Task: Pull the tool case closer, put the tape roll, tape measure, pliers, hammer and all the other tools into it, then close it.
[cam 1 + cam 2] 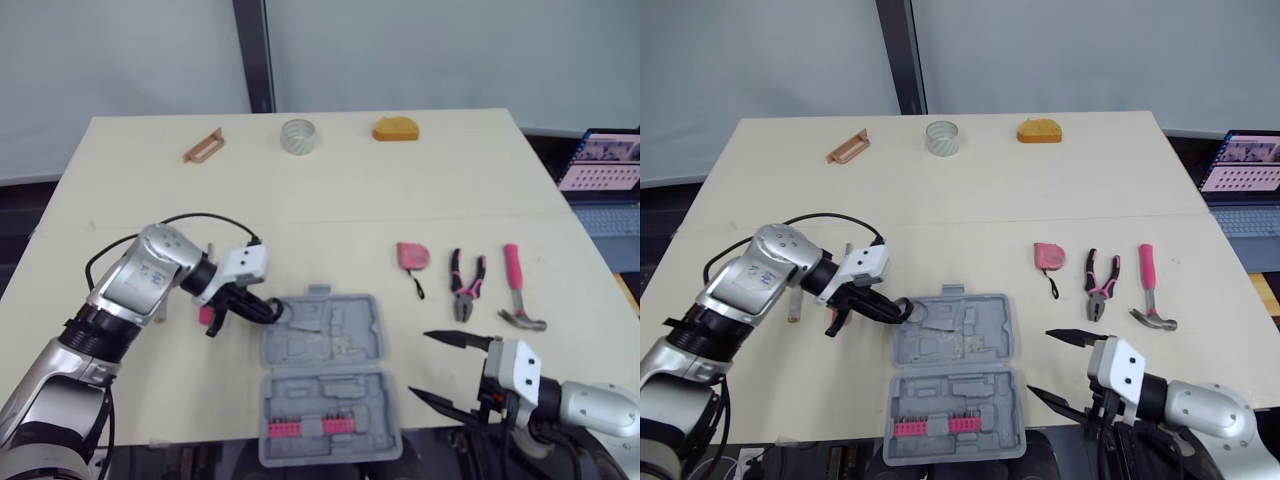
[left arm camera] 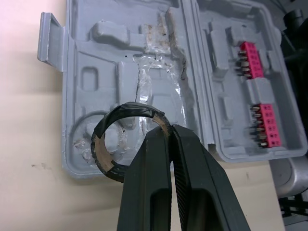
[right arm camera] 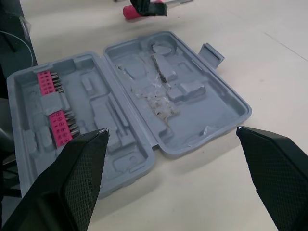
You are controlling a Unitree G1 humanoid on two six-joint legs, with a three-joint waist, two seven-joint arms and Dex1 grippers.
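— left eye view, biggest first: where on the bench [image 1: 330, 190] is the tool case [image 1: 325, 375]?
— lying open at the bench's 6 o'clock edge. hammer [image 1: 516, 290], pliers [image 1: 465, 300] and tape measure [image 1: 411, 255] sit in a row at its 2 o'clock, well apart from it.
— and each tool?
— left tool [image 2: 168, 127] is pinched on a black tape roll [image 2: 127, 109], over the case's 10 o'clock corner. right tool [image 1: 420, 365] gapes wide, holding nothing, at the case's 3 o'clock. a clear tape roll [image 1: 298, 136] sits at the bench's 12 o'clock edge.
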